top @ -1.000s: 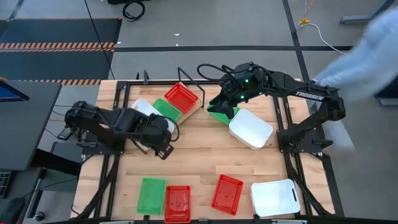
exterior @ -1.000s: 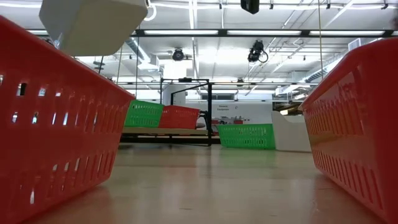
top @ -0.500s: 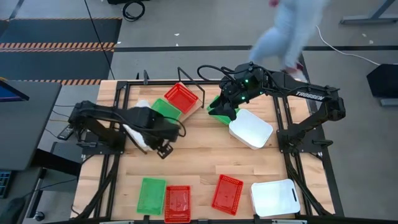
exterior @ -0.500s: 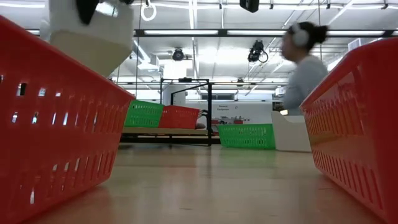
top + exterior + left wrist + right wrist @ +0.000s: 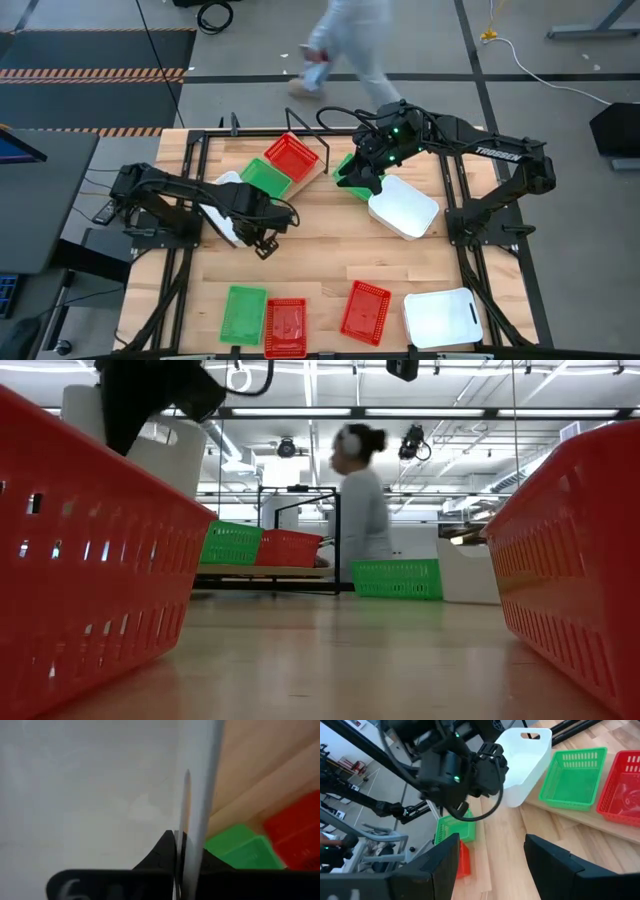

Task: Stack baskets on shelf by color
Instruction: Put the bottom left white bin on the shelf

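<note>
The left gripper is clamped on the rim wall of a white basket, holding it tilted above the table at the left end of the shelf; the left wrist view shows the thin white wall pinched between the dark fingers. The right gripper has its fingers spread wide and holds nothing; it hangs over a green basket near the shelf's right end, beside a second white basket resting on the table

On the shelf stand a green mesh basket and a red mesh basket, side by side. Along the near table edge lie another green basket, two red baskets and a third white basket

A person walks past behind the table
</note>
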